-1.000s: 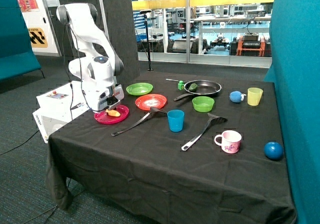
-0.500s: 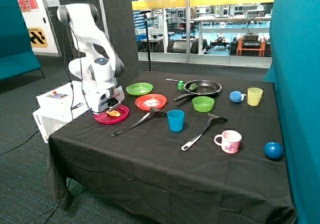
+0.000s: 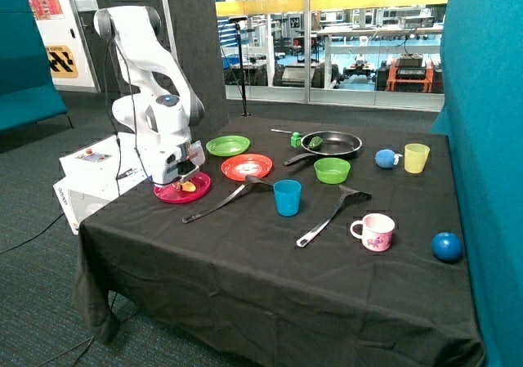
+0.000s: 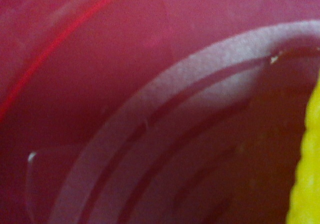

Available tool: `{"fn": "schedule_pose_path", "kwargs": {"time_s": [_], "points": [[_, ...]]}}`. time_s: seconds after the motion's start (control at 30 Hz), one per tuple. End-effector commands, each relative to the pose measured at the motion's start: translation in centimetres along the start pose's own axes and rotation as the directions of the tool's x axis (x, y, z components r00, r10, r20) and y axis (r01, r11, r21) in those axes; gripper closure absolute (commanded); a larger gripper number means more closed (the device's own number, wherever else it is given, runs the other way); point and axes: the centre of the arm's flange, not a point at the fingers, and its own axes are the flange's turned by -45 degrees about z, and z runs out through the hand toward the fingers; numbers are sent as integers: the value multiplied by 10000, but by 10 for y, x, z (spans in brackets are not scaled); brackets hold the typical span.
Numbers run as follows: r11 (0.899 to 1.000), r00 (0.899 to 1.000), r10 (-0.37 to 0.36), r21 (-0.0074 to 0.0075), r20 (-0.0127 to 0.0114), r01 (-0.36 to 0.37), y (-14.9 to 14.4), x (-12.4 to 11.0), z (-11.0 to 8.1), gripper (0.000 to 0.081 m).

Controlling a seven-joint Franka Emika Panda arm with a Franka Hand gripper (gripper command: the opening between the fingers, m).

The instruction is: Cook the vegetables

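A blue cup (image 3: 287,197) stands mid-bench (image 3: 245,277). Just behind it lies a red plate (image 3: 247,167), a green bowl (image 3: 332,170) beside that. Farther back sits a black pan (image 3: 331,144). Near the cup's front lies a pink mug (image 3: 376,232).

We see the pale yellow vegetable (image 3: 189,186), a small oblong potato-like piece, lying on its side on the pink plate (image 3: 167,194) near the table's edge; up close its bumpy yellow skin (image 4: 306,174) shows. The dark green vegetable (image 3: 315,141), a small rounded lump, sits inside the black frying pan (image 3: 343,147)
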Motion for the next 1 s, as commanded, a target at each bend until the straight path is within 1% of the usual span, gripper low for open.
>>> {"fn": "schedule_pose_path", "kwargs": {"time_s": [0.0,0.17,0.43,0.57,0.87,0.93,0.97], "points": [[10000,10000,-82,13,13,82,-3,-1,-2,808],[9999,9999,-150,13,13,149,-7,2,-10,808],[9992,9992,-412,13,13,412,-13,19,-36,808],[9984,9984,-558,13,13,558,-20,27,-46,808],[9896,9896,-1439,14,11,1439,-54,44,-66,808],[9863,9863,-1650,15,11,1650,-63,48,-69,808],[9818,9818,-1901,15,11,1901,-70,50,-71,808]]}}
